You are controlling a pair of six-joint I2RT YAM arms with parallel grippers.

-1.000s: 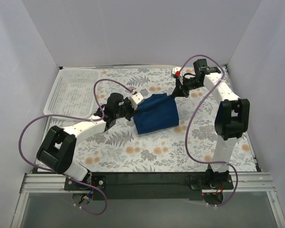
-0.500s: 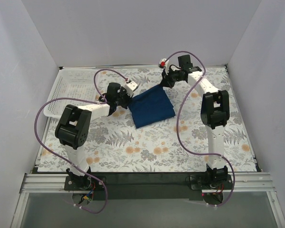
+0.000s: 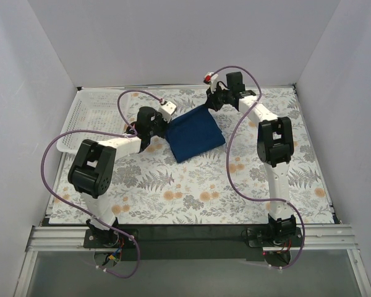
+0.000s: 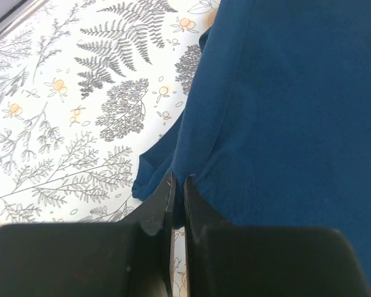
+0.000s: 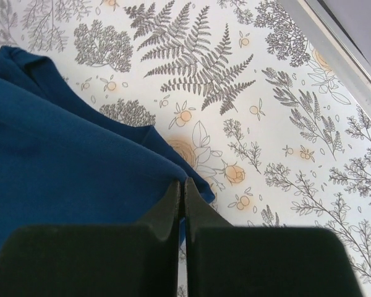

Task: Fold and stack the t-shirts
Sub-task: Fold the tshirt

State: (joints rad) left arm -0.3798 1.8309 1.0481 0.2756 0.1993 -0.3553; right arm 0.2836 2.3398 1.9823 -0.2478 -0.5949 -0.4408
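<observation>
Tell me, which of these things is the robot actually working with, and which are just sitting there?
In the job: navy t-shirt; left gripper and right gripper, each pinched shut on an edge of it.
Lying about: white mesh basket; floral tablecloth.

No text, label or number can be read — anywhere.

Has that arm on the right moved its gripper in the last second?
Yes. The right gripper, shut on the t-shirt, has shifted left toward the white basket and nearer the back wall.
</observation>
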